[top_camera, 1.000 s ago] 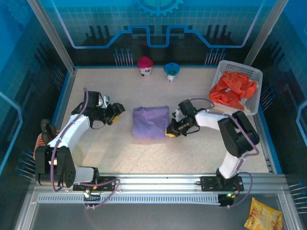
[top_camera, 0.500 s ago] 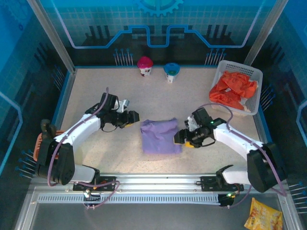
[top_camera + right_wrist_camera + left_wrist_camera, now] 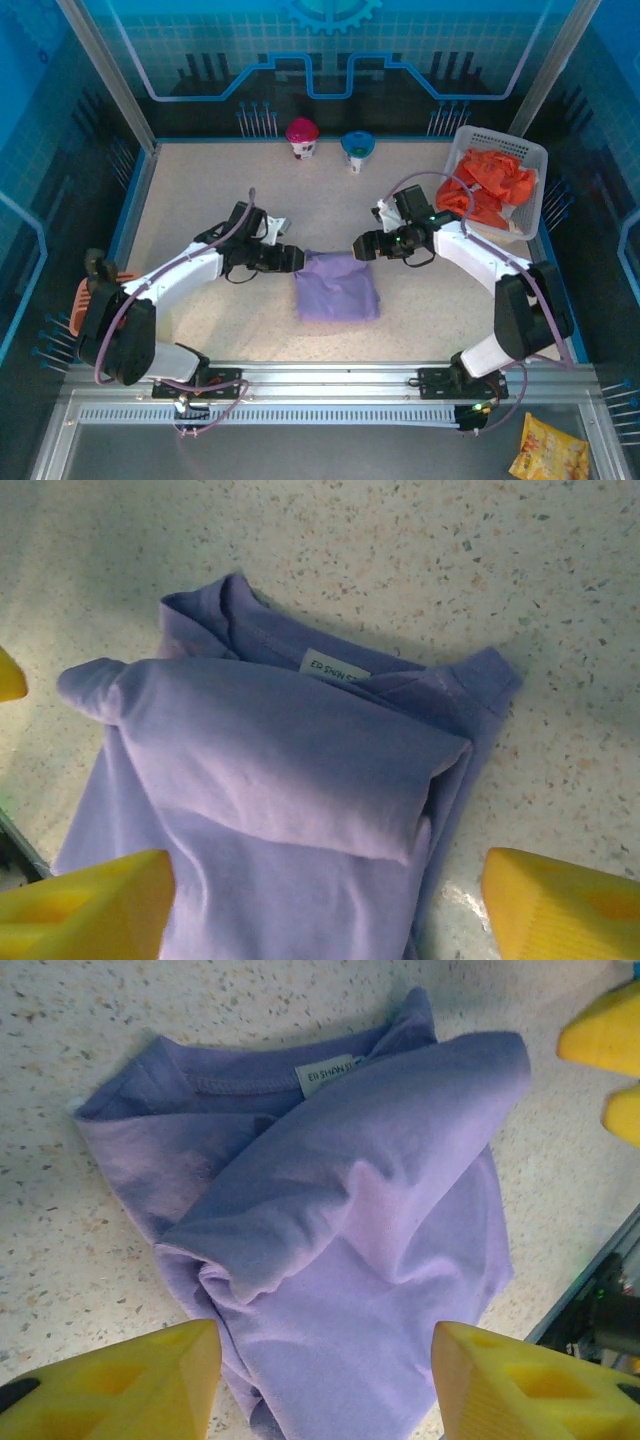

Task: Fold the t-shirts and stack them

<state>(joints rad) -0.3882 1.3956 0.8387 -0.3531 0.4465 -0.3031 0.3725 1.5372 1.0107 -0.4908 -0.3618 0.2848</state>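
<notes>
The folded lavender t-shirt lies on the worktop, with the left pincer released beside its far-left corner, the right pincer released beside its far-right corner, and the orange-red t-shirts well off to its far right.

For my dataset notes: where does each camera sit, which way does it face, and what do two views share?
Top external: above and behind the arms, looking down on the table; both arms, left gripper and right gripper near the purple shirt.
Left wrist: on that wrist, looking down at the shirt; own yellow fingers at bottom.
Right wrist: likewise on its wrist, above the shirt; own fingers in bottom corners.
Shared: both wrist views show the collar label.
</notes>
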